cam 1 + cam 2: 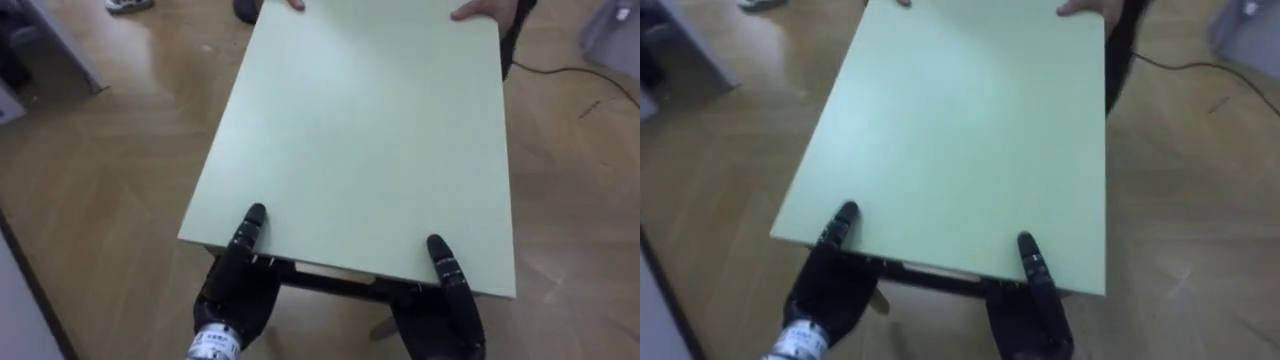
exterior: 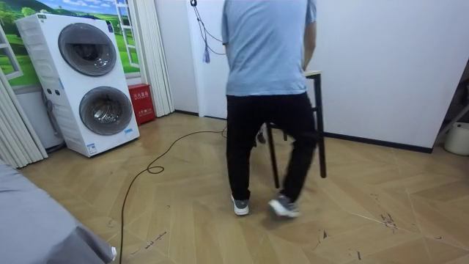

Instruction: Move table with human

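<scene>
— Which step am I in?

— The carry itself, as I read it. Your left hand point(image 1: 237, 275) grasps the near edge of the pale green tabletop point(image 1: 360, 130), thumb laid on top and the rest tucked beneath. Your right hand point(image 1: 452, 290) clamps the same edge the same way, further right. The tabletop runs away from you above the wooden floor point(image 1: 90, 170). The person's hands sit on its far edge, one at the left corner point(image 1: 293, 4) and one at the right point(image 1: 480, 10). In the room view the person point(image 2: 267, 95) has their back to the camera, feet apart and one heel raised, with the dark legs point(image 2: 320, 139) of the table just beyond.

— What does the next move call for?

— Matching their pace, I judge. Step as they step, hold both sides level so the top does not tip, and mind the cable point(image 2: 146, 176) lying across the floor.

— And the count?

— Left to right in the room view: two drum machines point(image 2: 88, 81) stacked one on the other, one red box point(image 2: 141, 103), one cable, one person, one tabletop. On that tabletop: two hands of yours, two of theirs.
</scene>
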{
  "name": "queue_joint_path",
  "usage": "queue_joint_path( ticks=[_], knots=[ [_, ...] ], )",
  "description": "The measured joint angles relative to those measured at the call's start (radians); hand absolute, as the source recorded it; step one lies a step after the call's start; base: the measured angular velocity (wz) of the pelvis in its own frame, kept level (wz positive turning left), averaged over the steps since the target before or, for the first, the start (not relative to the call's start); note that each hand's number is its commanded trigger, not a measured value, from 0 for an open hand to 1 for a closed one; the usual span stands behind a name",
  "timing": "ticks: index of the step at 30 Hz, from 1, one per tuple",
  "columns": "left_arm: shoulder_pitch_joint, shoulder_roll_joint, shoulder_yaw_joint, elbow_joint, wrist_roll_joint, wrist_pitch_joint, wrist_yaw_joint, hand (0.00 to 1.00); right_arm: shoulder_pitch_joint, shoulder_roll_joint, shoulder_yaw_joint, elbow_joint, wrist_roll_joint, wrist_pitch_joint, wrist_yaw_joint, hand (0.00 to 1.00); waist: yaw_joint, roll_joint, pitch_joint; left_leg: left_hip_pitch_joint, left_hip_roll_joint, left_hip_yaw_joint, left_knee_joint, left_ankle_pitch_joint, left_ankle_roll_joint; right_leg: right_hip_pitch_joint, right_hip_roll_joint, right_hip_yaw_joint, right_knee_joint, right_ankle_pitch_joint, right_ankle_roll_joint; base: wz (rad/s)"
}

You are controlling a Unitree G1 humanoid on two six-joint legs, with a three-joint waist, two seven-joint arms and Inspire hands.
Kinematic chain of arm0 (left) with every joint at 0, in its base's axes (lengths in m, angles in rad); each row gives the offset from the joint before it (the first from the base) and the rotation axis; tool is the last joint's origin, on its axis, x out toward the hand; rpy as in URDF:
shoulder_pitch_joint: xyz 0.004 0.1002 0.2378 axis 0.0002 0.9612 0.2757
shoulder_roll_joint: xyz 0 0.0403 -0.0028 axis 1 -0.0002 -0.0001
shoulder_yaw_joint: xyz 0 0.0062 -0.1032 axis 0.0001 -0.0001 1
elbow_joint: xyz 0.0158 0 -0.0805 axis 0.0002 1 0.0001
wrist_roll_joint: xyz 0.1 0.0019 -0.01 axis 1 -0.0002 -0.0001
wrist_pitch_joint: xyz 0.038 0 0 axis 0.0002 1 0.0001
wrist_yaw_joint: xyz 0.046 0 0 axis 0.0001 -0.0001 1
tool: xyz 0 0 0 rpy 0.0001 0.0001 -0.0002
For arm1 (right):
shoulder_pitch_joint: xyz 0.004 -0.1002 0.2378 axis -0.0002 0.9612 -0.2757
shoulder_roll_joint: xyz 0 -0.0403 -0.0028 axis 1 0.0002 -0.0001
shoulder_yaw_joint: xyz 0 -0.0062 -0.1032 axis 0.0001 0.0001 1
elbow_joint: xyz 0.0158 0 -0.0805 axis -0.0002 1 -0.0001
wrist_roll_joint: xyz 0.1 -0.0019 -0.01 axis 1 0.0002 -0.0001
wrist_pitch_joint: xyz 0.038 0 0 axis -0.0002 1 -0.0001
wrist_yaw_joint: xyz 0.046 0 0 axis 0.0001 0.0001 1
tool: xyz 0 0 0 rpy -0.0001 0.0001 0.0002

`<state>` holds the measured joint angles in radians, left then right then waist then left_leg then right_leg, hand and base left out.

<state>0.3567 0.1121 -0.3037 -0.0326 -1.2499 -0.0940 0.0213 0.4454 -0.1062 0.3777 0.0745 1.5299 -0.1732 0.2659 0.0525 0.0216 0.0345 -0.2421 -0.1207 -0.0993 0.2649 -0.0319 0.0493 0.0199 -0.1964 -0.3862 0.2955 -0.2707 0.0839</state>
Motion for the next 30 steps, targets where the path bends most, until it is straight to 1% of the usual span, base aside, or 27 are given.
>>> queue_joint_path(
  ticks=[1,2,3,4,5,8,9,10,11,12,13,14,15,16,17,18,19,20,21,22,23,24,25,27,28,29,30],
  knots=[
    [0.0,0.003,0.003,-0.001,0.001,0.0,0.0,1.0,-0.001,0.002,0.004,0.0,0.005,0.001,-0.006,1.0,0.015,-0.013,-0.0008,-0.001,0.002,-0.015,-0.004,0.006,-0.008,0.005,0.022,0.021,-0.023,-0.004,-0.008,0.48],
    [0.0,0.007,0.002,-0.005,0.002,0.0,0.0,1.0,0.0,0.004,0.006,0.0,0.009,0.001,-0.009,1.0,0.027,-0.024,0.0001,-0.001,0.008,-0.023,-0.011,0.013,-0.016,0.016,0.043,0.026,-0.042,-0.002,-0.02,0.47],
    [0.001,0.007,0.002,-0.005,0.002,0.0,0.0,1.0,-0.001,0.003,0.008,0.001,0.01,0.001,-0.01,1.0,0.034,-0.028,-0.0003,-0.001,0.012,-0.022,-0.014,0.016,-0.019,0.021,0.054,0.029,-0.052,-0.001,-0.028,0.48],
    [0.003,0.009,0.003,-0.005,0.002,0.0,0.0,1.0,-0.003,0.001,0.009,0.001,0.01,0.001,-0.012,1.0,0.045,-0.032,-0.0006,-0.01,0.02,-0.022,-0.015,0.02,-0.025,0.02,0.076,0.042,-0.063,-0.001,-0.047,0.39],
    [0.004,0.008,0.003,-0.005,0.001,0.0,0.001,1.0,-0.005,-0.003,0.012,0.001,0.01,-0.001,-0.012,1.0,0.066,-0.033,-0.0005,-0.02,0.029,-0.022,-0.015,0.025,-0.031,0.016,0.094,0.052,-0.075,0.002,-0.06,0.35],
    [0.005,0.008,0.007,-0.009,-0.002,0.0,0.003,1.0,-0.02,-0.008,0.016,0.001,0.01,-0.001,-0.02,1.0,0.097,-0.034,-0.0009,-0.038,0.045,-0.011,-0.017,0.04,-0.041,0.015,0.125,0.055,-0.083,-0.004,-0.094,0.41],
    [0.005,0.008,0.007,-0.014,-0.002,0.0,0.006,1.0,-0.024,-0.008,0.018,0.001,0.01,-0.002,-0.02,1.0,0.096,-0.034,-0.001,-0.044,0.045,-0.011,-0.018,0.047,-0.041,0.012,0.132,0.055,-0.084,-0.007,-0.102,0.67],
    [0.005,0.009,0.009,-0.021,-0.002,0.0,0.007,1.0,-0.031,-0.008,0.021,0.001,0.01,-0.003,-0.02,1.0,0.095,-0.036,-0.0013,-0.052,0.047,-0.007,-0.032,0.065,-0.041,0.004,0.143,0.059,-0.082,-0.012,-0.118,0.77],
    [0.004,0.008,0.014,-0.023,-0.001,0.0,0.007,1.0,-0.042,-0.005,0.021,0.001,0.01,-0.009,-0.02,1.0,0.095,-0.037,-0.001,-0.062,0.048,-0.001,-0.044,0.084,-0.04,-0.006,0.153,0.061,-0.073,-0.016,-0.126,0.79],
    [0.001,0.008,0.015,-0.024,-0.001,0.0,0.007,1.0,-0.047,-0.005,0.024,0.001,0.01,-0.012,-0.019,1.0,0.096,-0.036,-0.0014,-0.068,0.048,0.005,-0.046,0.093,-0.039,-0.009,0.16,0.061,-0.072,-0.014,-0.128,0.85],
    [-0.008,0.007,0.015,-0.024,-0.001,0.001,0.007,1.0,-0.052,-0.006,0.024,0.001,0.01,-0.018,-0.016,1.0,0.095,-0.036,-0.0017,-0.081,0.052,0.03,-0.055,0.112,-0.032,-0.012,0.177,0.06,-0.072,-0.011,-0.141,0.99],
    [-0.023,0.01,0.016,-0.024,0.0,0.001,0.007,1.0,-0.057,-0.007,0.022,0.001,0.01,-0.023,-0.014,1.0,0.095,-0.036,-0.0017,-0.088,0.057,0.062,-0.083,0.144,-0.028,-0.016,0.191,0.049,-0.073,-0.007,-0.155,1.02],
    [-0.029,0.011,0.017,-0.024,-0.001,0.001,0.007,1.0,-0.062,-0.005,0.022,0.001,0.01,-0.026,-0.013,1.0,0.095,-0.035,-0.0017,-0.091,0.058,0.079,-0.098,0.162,-0.025,-0.019,0.196,0.036,-0.076,-0.006,-0.16,0.97],
    [-0.039,0.012,0.021,-0.023,-0.001,0.002,0.007,1.0,-0.073,-0.005,0.023,0.001,0.013,-0.025,-0.014,1.0,0.094,-0.032,-0.0019,-0.097,0.065,0.112,-0.124,0.19,-0.025,-0.024,0.197,-0.009,-0.08,-0.004,-0.167,0.74],
    [-0.035,0.009,0.028,-0.023,-0.001,0.001,0.004,1.0,-0.079,-0.006,0.025,0.004,0.013,-0.021,-0.017,1.0,0.095,-0.027,-0.0018,-0.098,0.078,0.167,-0.136,0.2,-0.029,-0.024,0.197,-0.07,-0.089,-0.003,-0.172,0.58],
    [-0.029,0.007,0.032,-0.023,-0.001,0.001,0.003,1.0,-0.083,-0.006,0.028,0.011,0.013,-0.019,-0.017,1.0,0.093,-0.029,-0.0018,-0.101,0.091,0.201,-0.12,0.187,-0.029,-0.02,0.192,-0.113,-0.096,-0.003,-0.175,0.21],
    [-0.006,-0.007,0.053,-0.021,-0.001,0.001,-0.008,1.0,-0.098,-0.011,0.037,0.021,0.012,-0.008,-0.024,1.0,0.094,-0.03,-0.0021,-0.117,0.111,0.279,-0.029,0.104,-0.036,-0.012,0.185,-0.177,-0.113,-0.002,-0.178,0.05],
    [0.015,-0.018,0.069,-0.021,-0.006,0.002,-0.023,1.0,-0.11,-0.015,0.049,0.022,0.008,0.0,-0.031,1.0,0.091,-0.026,-0.0041,-0.13,0.141,0.335,0.073,0.017,-0.051,-0.008,0.182,-0.226,-0.115,-0.001,-0.18,0.09],
    [0.02,-0.02,0.073,-0.021,-0.01,0.005,-0.026,1.0,-0.112,-0.02,0.053,0.022,0.008,0.001,-0.031,1.0,0.089,-0.025,-0.0042,-0.13,0.158,0.357,0.117,-0.014,-0.051,-0.009,0.181,-0.253,-0.114,0.0,-0.18,0.4],
    [0.028,-0.022,0.078,-0.02,-0.015,0.016,-0.029,1.0,-0.112,-0.022,0.052,0.023,0.004,0.003,-0.032,1.0,0.084,-0.023,-0.0052,-0.122,0.189,0.377,0.167,-0.063,-0.047,-0.008,0.18,-0.32,-0.102,0.0,-0.18,0.63],
    [0.034,-0.024,0.084,-0.017,-0.016,0.029,-0.03,1.0,-0.111,-0.023,0.048,0.024,-0.004,0.011,-0.038,1.0,0.072,-0.023,-0.0051,-0.099,0.215,0.387,0.172,-0.094,-0.041,-0.006,0.179,-0.377,-0.08,0.0,-0.18,0.7],
    [0.038,-0.026,0.088,-0.017,-0.016,0.034,-0.03,1.0,-0.111,-0.023,0.043,0.024,-0.007,0.019,-0.043,1.0,0.063,-0.023,-0.0047,-0.088,0.217,0.392,0.163,-0.105,-0.043,-0.003,0.179,-0.398,-0.066,0.0,-0.18,0.74],
    [0.042,-0.031,0.094,-0.015,-0.015,0.049,-0.029,1.0,-0.107,-0.021,0.031,0.025,-0.01,0.033,-0.05,1.0,0.053,-0.024,-0.003,-0.065,0.214,0.406,0.13,-0.109,-0.033,0.005,0.175,-0.416,-0.038,0.0,-0.179,0.7],
    [0.044,-0.041,0.095,-0.002,-0.014,0.062,-0.019,1.0,-0.099,-0.023,0.013,0.026,-0.021,0.056,-0.066,1.0,0.052,-0.024,-0.002,-0.013,0.2,0.387,0.069,-0.086,-0.024,0.008,0.148,-0.387,0.031,0.007,-0.161,0.49],
    [0.045,-0.057,0.092,0.009,-0.014,0.064,-0.012,1.0,-0.1,-0.023,-0.002,0.027,-0.04,0.07,-0.076,1.0,0.05,-0.006,0.002,0.022,0.195,0.362,0.032,-0.076,-0.021,-0.023,0.132,-0.31,0.093,-0.002,-0.118,0.18],
    [0.044,-0.069,0.094,0.009,-0.014,0.062,-0.01,1.0,-0.105,-0.022,-0.014,0.026,-0.06,0.073,-0.078,1.0,0.058,0.003,0.0001,0.022,0.191,0.329,0.025,-0.074,-0.021,-0.056,0.128,-0.21,0.034,-0.012,-0.094,0.1],
    [0.042,-0.072,0.096,0.009,-0.014,0.06,-0.01,1.0,-0.113,-0.022,-0.017,0.026,-0.072,0.073,-0.079,1.0,0.066,0.005,0.0003,0.016,0.188,0.328,0.026,-0.075,-0.021,-0.079,0.111,-0.175,-0.01,-0.003,-0.094,0.22]
  ],
)
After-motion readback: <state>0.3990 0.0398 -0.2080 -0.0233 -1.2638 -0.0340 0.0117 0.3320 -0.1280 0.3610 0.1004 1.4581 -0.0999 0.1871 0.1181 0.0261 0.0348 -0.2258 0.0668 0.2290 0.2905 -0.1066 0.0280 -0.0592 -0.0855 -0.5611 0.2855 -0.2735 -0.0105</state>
